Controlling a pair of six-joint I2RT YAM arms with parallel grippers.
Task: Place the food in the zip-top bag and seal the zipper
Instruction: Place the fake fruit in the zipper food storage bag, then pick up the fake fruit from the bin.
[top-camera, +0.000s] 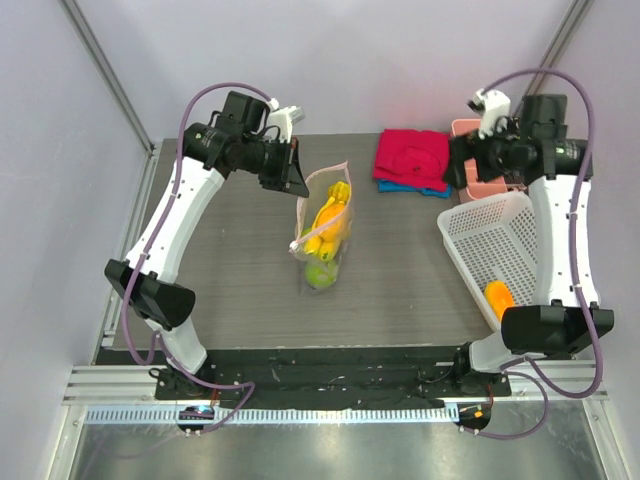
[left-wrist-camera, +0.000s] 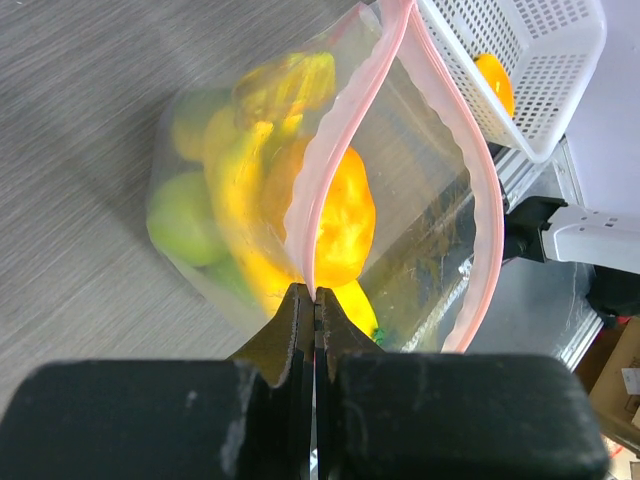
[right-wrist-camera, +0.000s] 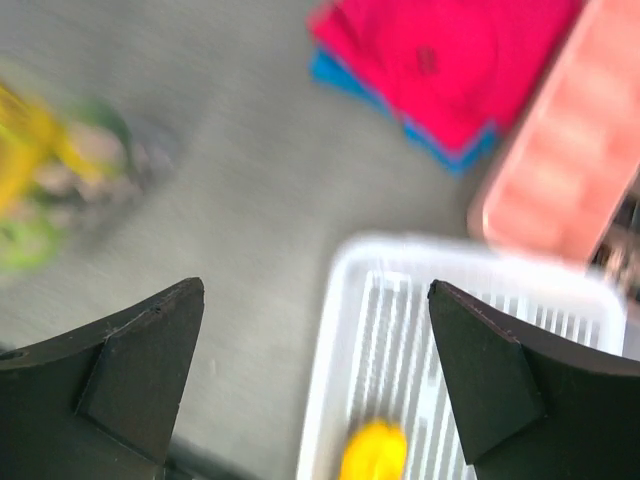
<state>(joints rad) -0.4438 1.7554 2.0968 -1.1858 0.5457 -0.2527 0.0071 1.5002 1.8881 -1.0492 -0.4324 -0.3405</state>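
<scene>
**Bag pinched at the zipper, mouth gaping**

Your left gripper (left-wrist-camera: 315, 296) is clenched on the zipper (left-wrist-camera: 340, 150), gripping the pale pink strip partway along one lip of the mouth. The two pink lips spread apart, so the mouth stands open.

There is one zip-top bag (top-camera: 322, 232), near the middle of the table (top-camera: 230, 280). In the top view its long axis runs far to near. The mouth is at the far end, beside your left gripper, and the closed bottom points toward the arm bases.

Through the plastic you can count one orange (left-wrist-camera: 345, 215) and yellow bananas (left-wrist-camera: 240, 160). Their number is not clear through the crinkles. You can also see green fruit (left-wrist-camera: 180, 215), at least one piece.

A second orange (top-camera: 499, 297) lies alone in the one white basket (top-camera: 470, 245), well to the right of the bag.

Your right gripper (right-wrist-camera: 316, 288) hangs above the basket's far end with its fingers spread wide, holding nothing. Its view is blurred.

Behind the basket lie one red cloth (top-camera: 412, 153) on one blue cloth (top-camera: 405, 186), with one pink tray (top-camera: 466, 128) beside them.
</scene>
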